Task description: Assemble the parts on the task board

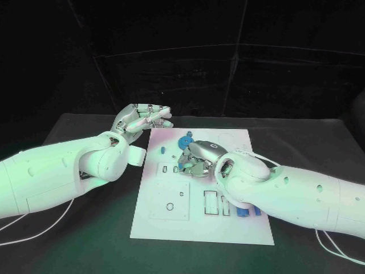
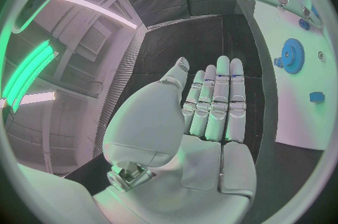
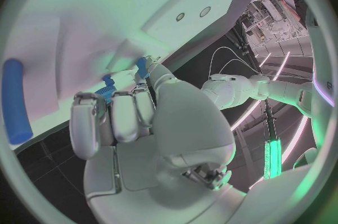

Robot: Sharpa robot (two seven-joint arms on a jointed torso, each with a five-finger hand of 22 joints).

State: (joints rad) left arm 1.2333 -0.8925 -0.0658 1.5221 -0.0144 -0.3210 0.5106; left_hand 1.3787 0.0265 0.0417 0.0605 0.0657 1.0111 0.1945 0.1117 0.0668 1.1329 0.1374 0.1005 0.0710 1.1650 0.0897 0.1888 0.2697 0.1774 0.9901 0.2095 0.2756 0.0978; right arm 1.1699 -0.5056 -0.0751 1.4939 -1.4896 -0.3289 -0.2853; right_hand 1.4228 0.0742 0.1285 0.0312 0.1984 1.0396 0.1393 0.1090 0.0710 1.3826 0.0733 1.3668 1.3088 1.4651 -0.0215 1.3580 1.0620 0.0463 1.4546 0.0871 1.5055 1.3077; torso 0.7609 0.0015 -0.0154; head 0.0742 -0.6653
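White task board [image 1: 174,220] lain mid-counter, blue gear [image 1: 185,141] seen just beyond the right hand [image 1: 197,160], fingers curled over small blue parts [image 3: 107,88], grip unclear, left hand [image 1: 141,119] spread empty off the board's far left corner, black counter [image 1: 84,228] bare beside it.

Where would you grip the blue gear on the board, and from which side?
By its toothed rim, coming from above. The blue gear lies flat on the task board, so only its rim and top face are exposed. The open left hand is farther off; the right hand is busy.
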